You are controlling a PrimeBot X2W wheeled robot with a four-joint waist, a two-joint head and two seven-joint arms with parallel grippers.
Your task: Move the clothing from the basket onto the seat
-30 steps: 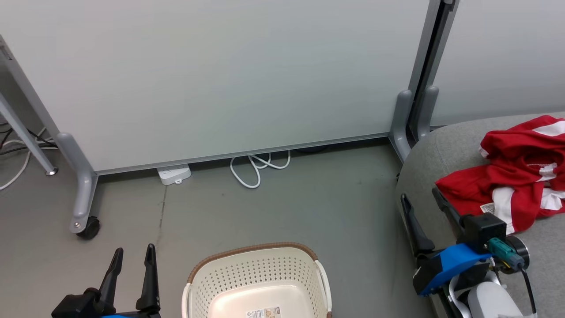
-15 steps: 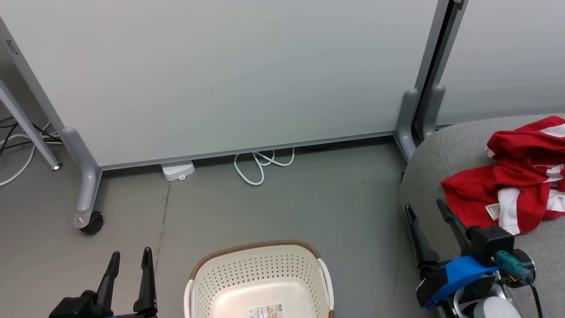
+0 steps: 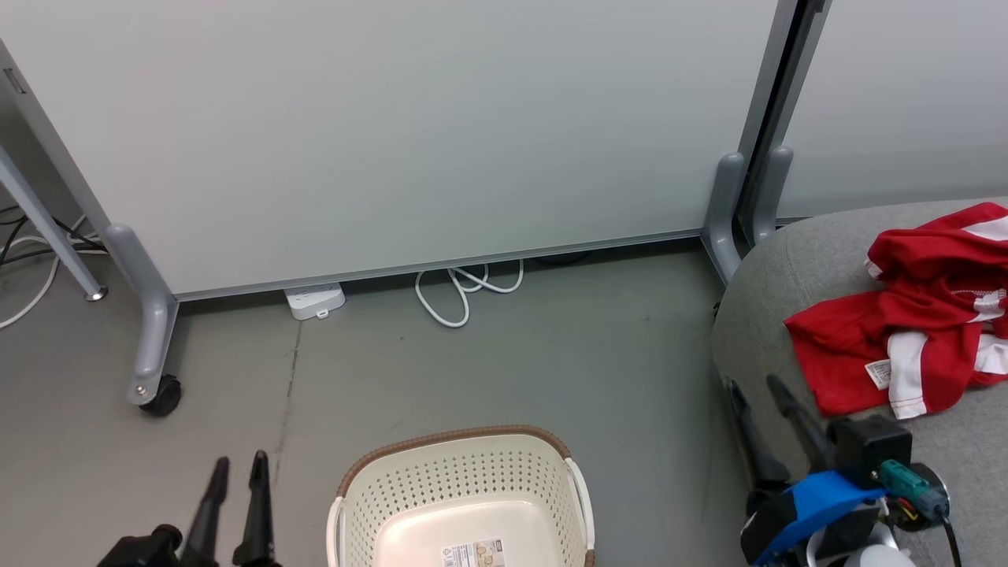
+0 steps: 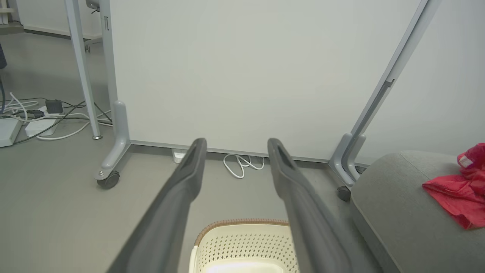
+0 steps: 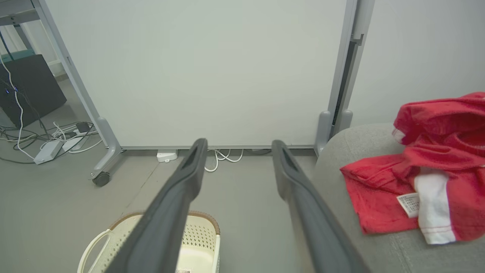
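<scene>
Left tool (image 3: 239, 461) and right tool (image 3: 754, 383) hang with fingers apart, gripping nothing, as red clothing (image 3: 906, 331) lies heaped on the grey seat (image 3: 772, 283), apart from the basket (image 3: 457, 480) on the floor (image 3: 472, 370).

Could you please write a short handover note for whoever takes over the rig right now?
Left gripper: open, empty.
Right gripper: open, empty.
Bright red white-striped clothing lies bunched on the large light grey fabric seat.
Cream-white perforated brown-rimmed plastic basket: on the floor, visible part holds no clothing.
Remaining: likely nothing; check the basket's unseen near end.
</scene>
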